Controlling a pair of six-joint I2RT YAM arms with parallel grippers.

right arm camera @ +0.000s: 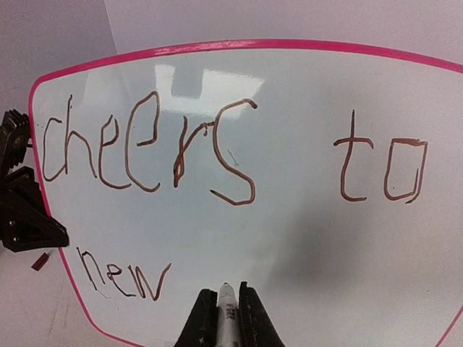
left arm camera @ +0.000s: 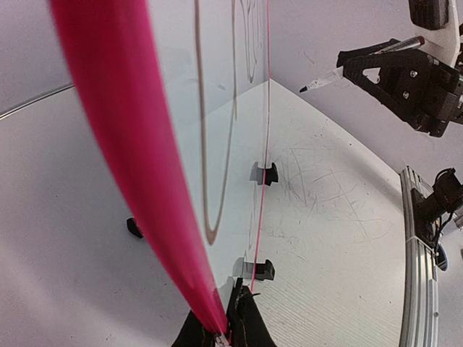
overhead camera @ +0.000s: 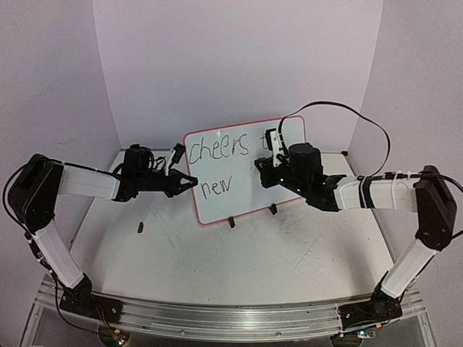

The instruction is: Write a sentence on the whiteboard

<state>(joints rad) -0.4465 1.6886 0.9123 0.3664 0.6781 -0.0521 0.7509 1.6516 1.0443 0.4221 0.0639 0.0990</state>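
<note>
The whiteboard [overhead camera: 242,202] stands upright on the table, tilted, its red-pink rim [left arm camera: 130,144] close in the left wrist view. The sentence [right arm camera: 148,144] on it reads "cheers to" on the top line, with "new" [right arm camera: 123,275] below at the left. My left gripper [overhead camera: 189,181] is shut on the board's left edge [left arm camera: 226,329]. My right gripper [overhead camera: 269,157] is shut on a white marker [right arm camera: 226,318]. The marker's tip [left arm camera: 304,89] points at the board to the right of "new", a short way off the surface.
Two black clip feet [overhead camera: 231,223] [overhead camera: 273,210] hold the board's lower edge on the scuffed white table [overhead camera: 289,253]. A small dark cap-like piece [overhead camera: 140,227] lies on the table left of the board. White walls close in behind and at both sides. A black cable [overhead camera: 362,119] loops over the right arm.
</note>
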